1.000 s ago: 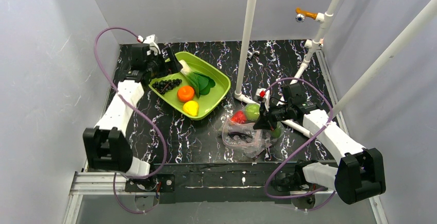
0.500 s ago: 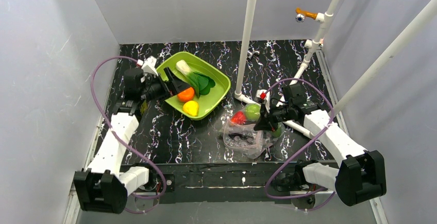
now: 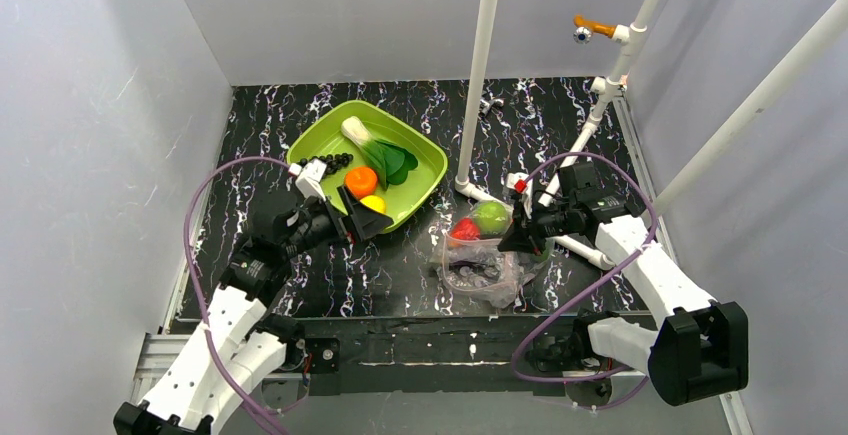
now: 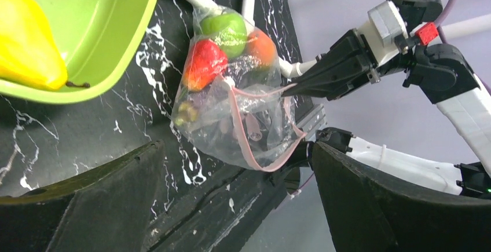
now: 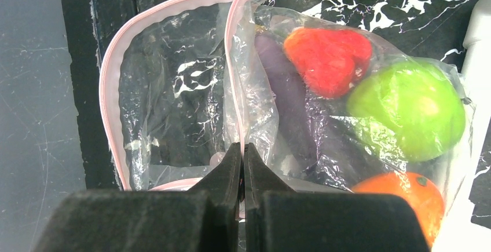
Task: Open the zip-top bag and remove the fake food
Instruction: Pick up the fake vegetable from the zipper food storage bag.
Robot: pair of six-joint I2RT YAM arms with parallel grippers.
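- Right gripper (image 5: 243,148) is pressed together, pinching one pink zip lip of the zip-top bag (image 5: 173,90), likely to keep the mouth lifted and steady.
- The bag lies on the black table (image 3: 330,265) just right of the green tray (image 3: 435,155), its mouth gaping.
- Red fruit (image 5: 327,52), green apple (image 5: 405,110), orange (image 5: 399,194) and eggplant (image 5: 284,95) sit inside, bunched at the closed end.
- Left gripper (image 3: 372,220) is spread wide and empty near the tray's corner, facing the bag, probably lined up to reach in.
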